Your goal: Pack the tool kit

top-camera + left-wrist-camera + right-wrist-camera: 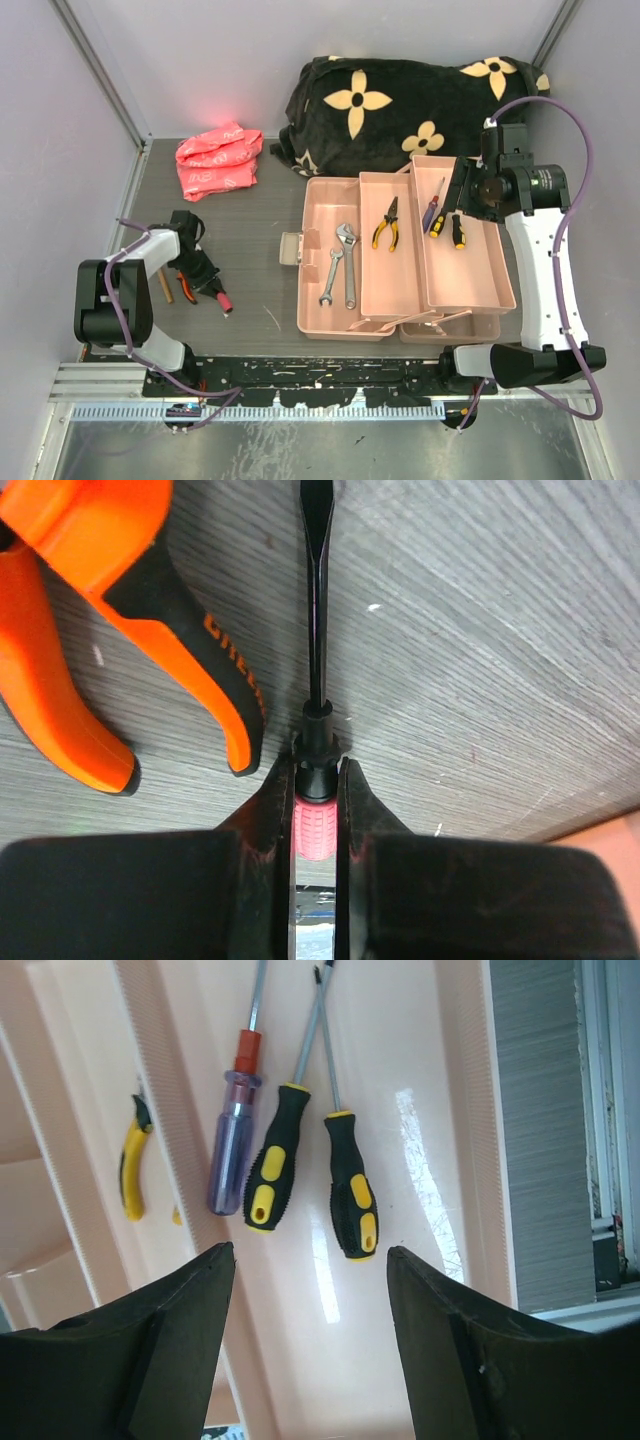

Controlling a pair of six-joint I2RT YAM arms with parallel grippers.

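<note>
The big salmon-pink plastic toolbox [470, 285] sits open on the grey wood-look table [250, 210], over on the right side, with its trays spread out. From above you can see two silver wrenches [341, 265] in its left part and yellow-handled pliers [386, 224] in the middle tray. The left claw [205, 278] is only a dark lump from up there. Its own camera shows it squeezed tight on the pink-red handle of a black-shafted screwdriver [316, 600] lying on the table, just beside orange pliers [120, 610] with black grips. The right claw [310, 1252] hangs spread apart, holding nothing, over the right tray. Its camera shows a purple see-through screwdriver [232, 1160] and two black-and-yellow screwdrivers [272, 1160] lying there.
</note>
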